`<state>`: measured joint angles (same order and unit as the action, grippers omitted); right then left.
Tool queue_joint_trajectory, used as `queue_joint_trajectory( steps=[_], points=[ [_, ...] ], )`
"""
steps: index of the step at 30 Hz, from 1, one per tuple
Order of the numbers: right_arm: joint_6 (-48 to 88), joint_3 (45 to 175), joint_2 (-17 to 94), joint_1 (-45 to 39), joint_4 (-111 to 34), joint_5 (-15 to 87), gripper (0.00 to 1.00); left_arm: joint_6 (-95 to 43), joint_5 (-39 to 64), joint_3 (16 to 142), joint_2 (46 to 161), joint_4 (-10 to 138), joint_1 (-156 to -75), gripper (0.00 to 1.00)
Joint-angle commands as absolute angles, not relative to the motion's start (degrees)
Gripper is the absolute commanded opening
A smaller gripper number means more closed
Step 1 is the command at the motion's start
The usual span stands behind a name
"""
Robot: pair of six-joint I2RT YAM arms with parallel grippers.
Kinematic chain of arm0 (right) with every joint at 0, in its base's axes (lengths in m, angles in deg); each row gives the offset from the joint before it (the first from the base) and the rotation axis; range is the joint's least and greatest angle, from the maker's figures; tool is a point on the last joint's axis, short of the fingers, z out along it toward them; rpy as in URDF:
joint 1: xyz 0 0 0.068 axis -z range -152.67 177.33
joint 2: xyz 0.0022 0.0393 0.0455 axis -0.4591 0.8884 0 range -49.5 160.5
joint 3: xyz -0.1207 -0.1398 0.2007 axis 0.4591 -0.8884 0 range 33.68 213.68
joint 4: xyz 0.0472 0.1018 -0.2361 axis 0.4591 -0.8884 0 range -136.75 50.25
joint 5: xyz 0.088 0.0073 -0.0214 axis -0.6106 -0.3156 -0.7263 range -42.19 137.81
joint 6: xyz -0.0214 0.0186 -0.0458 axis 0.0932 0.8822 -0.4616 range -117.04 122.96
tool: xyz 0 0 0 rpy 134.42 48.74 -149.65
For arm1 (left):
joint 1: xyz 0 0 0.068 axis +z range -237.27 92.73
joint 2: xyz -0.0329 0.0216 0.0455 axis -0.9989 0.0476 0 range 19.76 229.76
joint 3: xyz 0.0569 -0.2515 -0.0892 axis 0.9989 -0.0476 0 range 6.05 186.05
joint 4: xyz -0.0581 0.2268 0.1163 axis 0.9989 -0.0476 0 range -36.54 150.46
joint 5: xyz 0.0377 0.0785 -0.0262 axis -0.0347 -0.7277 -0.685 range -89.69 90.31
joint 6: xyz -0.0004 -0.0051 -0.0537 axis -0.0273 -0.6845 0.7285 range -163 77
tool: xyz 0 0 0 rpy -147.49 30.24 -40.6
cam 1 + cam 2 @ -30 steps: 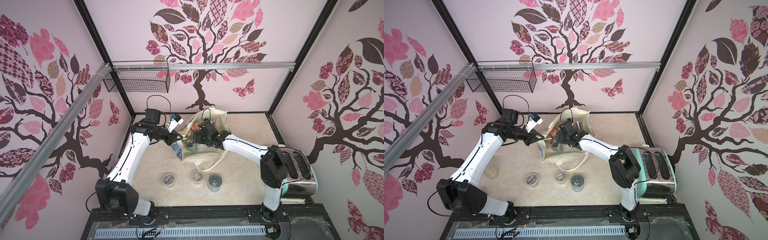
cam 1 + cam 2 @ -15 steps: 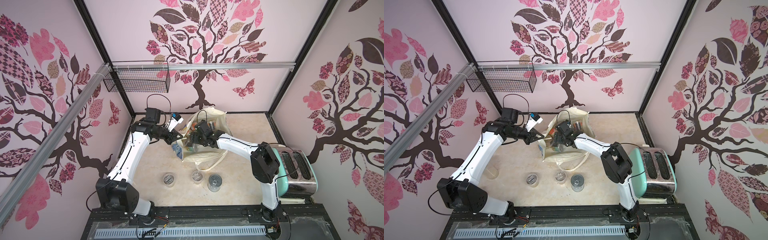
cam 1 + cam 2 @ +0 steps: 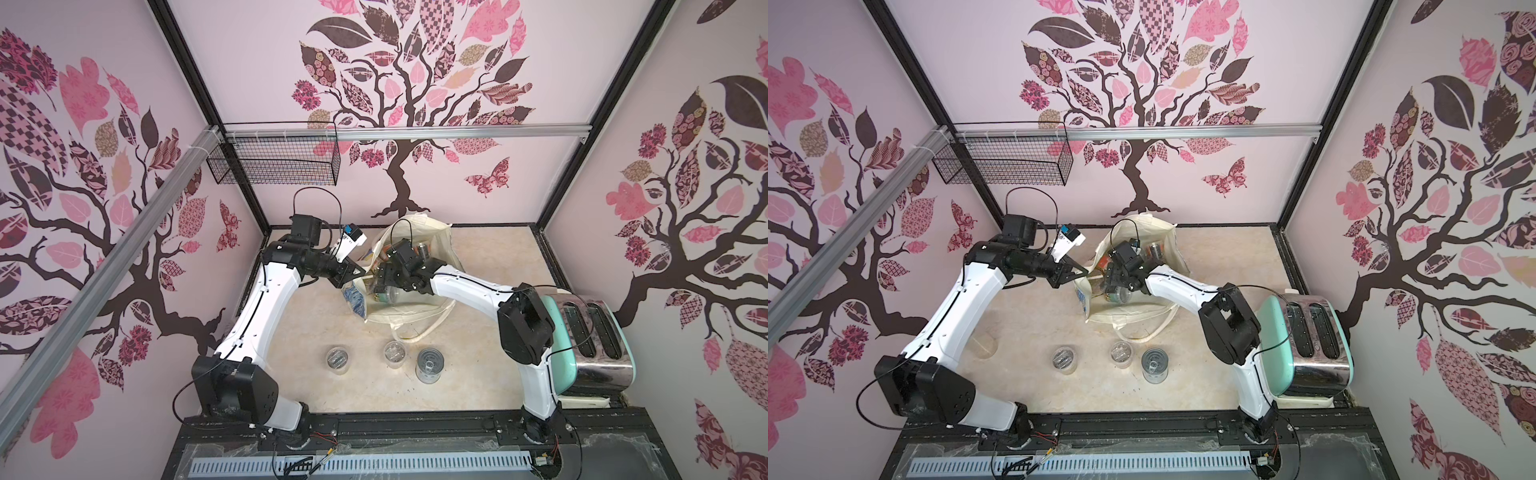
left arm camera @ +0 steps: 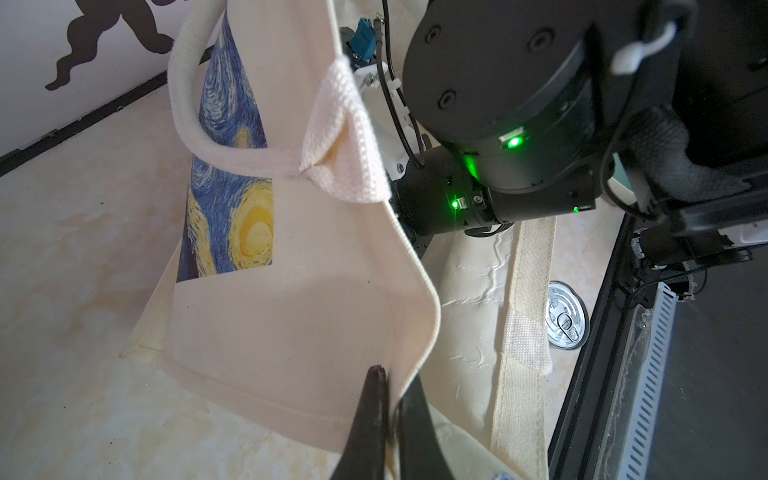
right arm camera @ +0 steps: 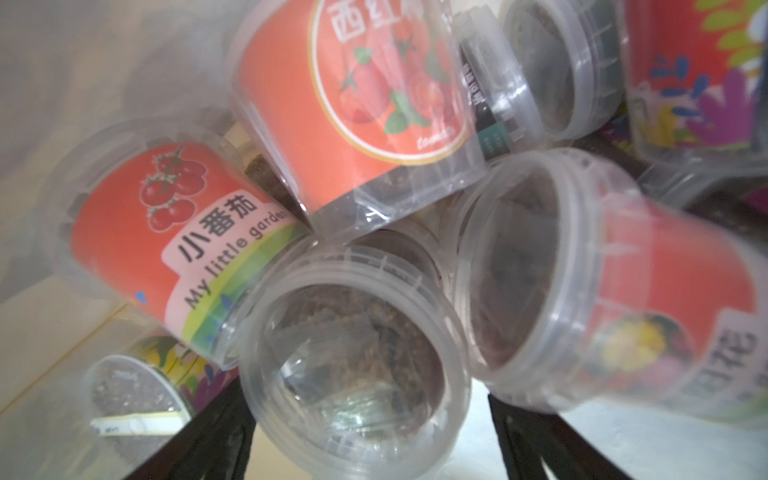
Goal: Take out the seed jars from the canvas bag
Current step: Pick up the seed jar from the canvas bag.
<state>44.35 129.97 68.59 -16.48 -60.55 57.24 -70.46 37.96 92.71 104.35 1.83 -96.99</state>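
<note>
Mostly, the seed jars [image 5: 166, 232] lie heaped inside the canvas bag [image 3: 415, 309] on the desk [image 3: 490, 257]; the right claw [image 5: 365, 390] gapes wide around one. The left claw [image 4: 392, 384] is clamped on the bag's rim; two other jars [image 3: 337, 359] stand outside.

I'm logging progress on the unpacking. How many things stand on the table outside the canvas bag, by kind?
Seed jars: 2
Pull-tab can: 1
Toaster: 1
Total: 4
One faint round shape is too unclear to count.
</note>
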Motion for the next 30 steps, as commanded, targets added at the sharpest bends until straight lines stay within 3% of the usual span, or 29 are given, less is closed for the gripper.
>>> queue_joint_trajectory(
  steps=[1, 18, 30],
  points=[
    [42.42, 133.17, 72.61, -16.70, -59.26, 60.41, 0.88, -70.62, 40.26, 93.77, 104.68, -0.91, -97.15, 0.00],
    [34.93, 132.69, 73.79, -16.90, -56.32, 67.15, 0.75, -70.88, 39.73, 95.58, 104.83, -1.83, -97.17, 0.00],
    [31.09, 128.15, 69.50, -16.91, -50.52, 62.31, 0.67, -69.78, 38.71, 95.18, 104.51, -1.60, -97.03, 0.00]
  ],
)
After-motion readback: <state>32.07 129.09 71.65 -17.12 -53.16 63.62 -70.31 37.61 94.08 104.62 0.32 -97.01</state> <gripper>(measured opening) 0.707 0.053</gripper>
